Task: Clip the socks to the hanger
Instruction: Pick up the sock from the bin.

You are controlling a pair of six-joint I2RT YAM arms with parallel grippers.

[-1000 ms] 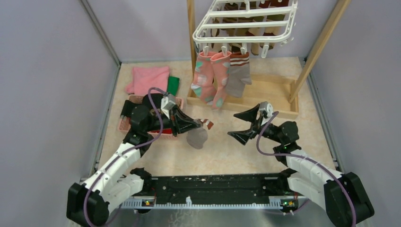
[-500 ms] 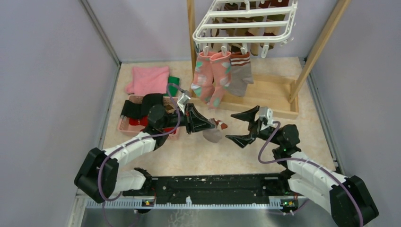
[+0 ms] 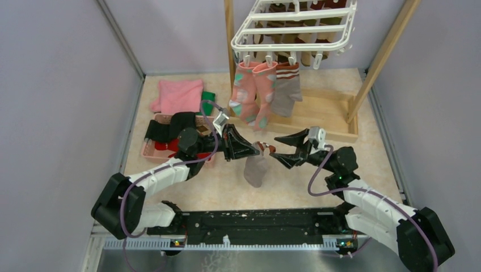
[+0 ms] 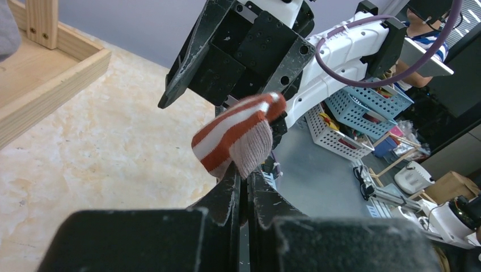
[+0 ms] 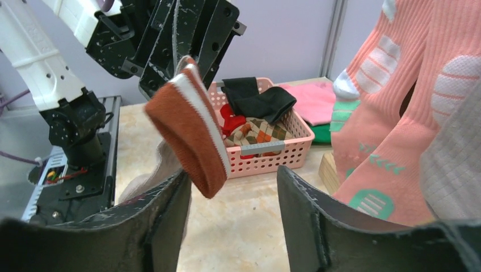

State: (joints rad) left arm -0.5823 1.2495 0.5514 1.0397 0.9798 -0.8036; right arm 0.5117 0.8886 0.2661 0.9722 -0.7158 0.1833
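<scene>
Dangling at the centre of the top view, clear of the tabletop (image 3: pixel 215 187): one grey sock (image 3: pixel 256 169), toe down, brown-red striped cuff uppermost. Pinched at the cuff by the left claw (image 3: pixel 255 149), clenched tight on the fabric and reaching in from 9 o'clock. Bracketed from 3 o'clock by the right claw (image 3: pixel 275 149), fingers parted with the cuff between them, lying closer to one finger and apparently not yet clamped.

Up at 12 o'clock, the white hanger (image 3: pixel 295 25), with two pink socks (image 3: pixel 249 96) and a hung grey sock (image 3: pixel 285 90) already pegged along its near edge. Darker shapes behind, too hidden to name. Out at 9 o'clock, a pink basket (image 3: pixel 147 152) holding more socks.

Step in hand, by the look of it: a handover, or a two-claw stretch of the cuff, ahead of pegging. Next move likely to call for a firm right-claw pinch on the free edge of the cuff. Then a lift toward 12 o'clock to a spare clip (image 3: pixel 319 59), keeping the cuff flat and taut enough to slide into its mouth.

Left arm bent at the elbow and raised, claw pointing toward 3 o'clock. Right arm bent at the elbow, forearm raised, claw pointing toward 9 o'clock, almost tip to tip with the left.
</scene>
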